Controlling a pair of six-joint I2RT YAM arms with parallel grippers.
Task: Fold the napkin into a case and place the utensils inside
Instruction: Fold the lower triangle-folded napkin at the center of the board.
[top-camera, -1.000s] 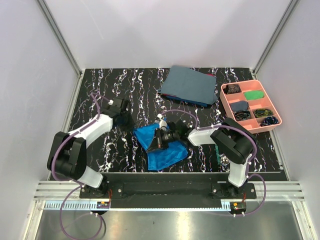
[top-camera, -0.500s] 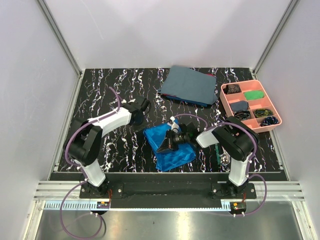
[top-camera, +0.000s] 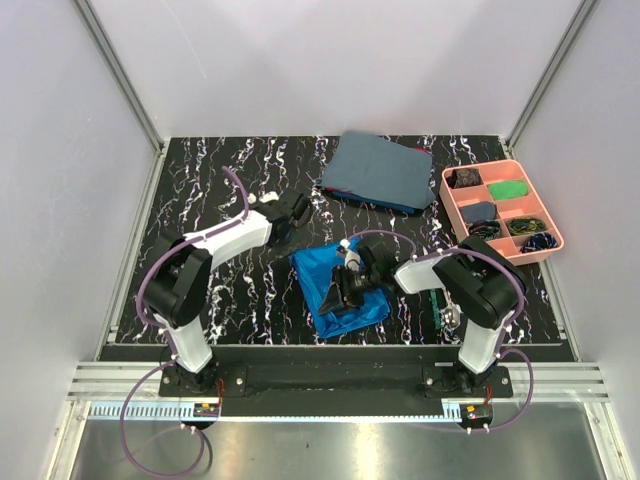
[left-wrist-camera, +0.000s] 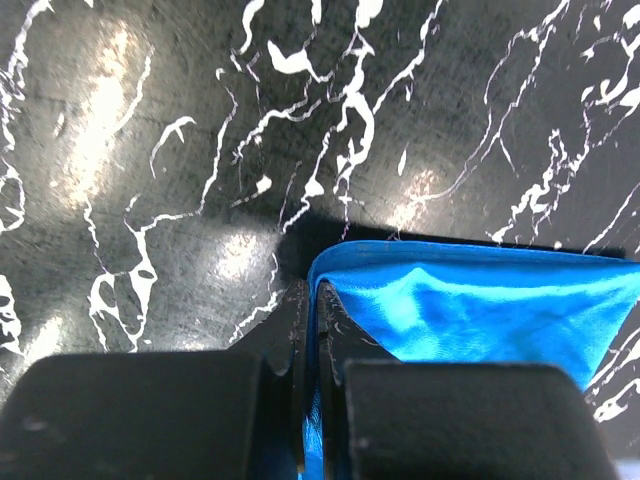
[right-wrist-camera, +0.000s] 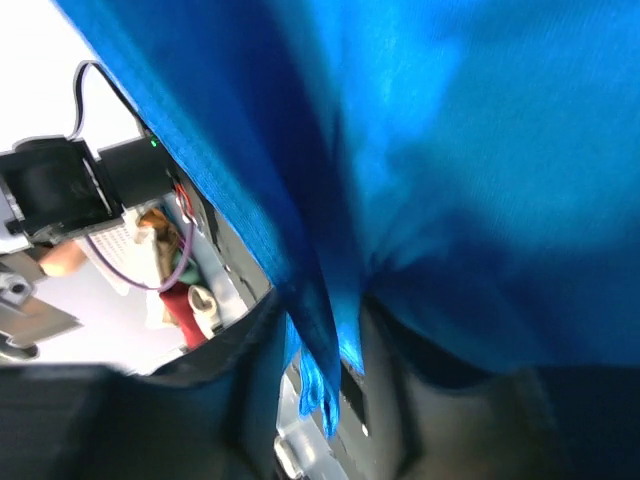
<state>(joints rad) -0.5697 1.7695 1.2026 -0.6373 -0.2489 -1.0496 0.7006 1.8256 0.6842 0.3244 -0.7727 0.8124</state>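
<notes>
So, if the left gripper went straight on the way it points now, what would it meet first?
Probably the marbled table: the left gripper, shut on the napkin, faces it in the wrist view, though depth is unclear.

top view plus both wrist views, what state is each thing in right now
napkin: crumpled, partly folded
left gripper: shut on a napkin corner
right gripper: jaws apart, napkin fold hanging between them
utensils: lying on the table, outside the napkin
grey-blue cloth: folded, lying flat
pink tray: upright, compartments filled
</notes>
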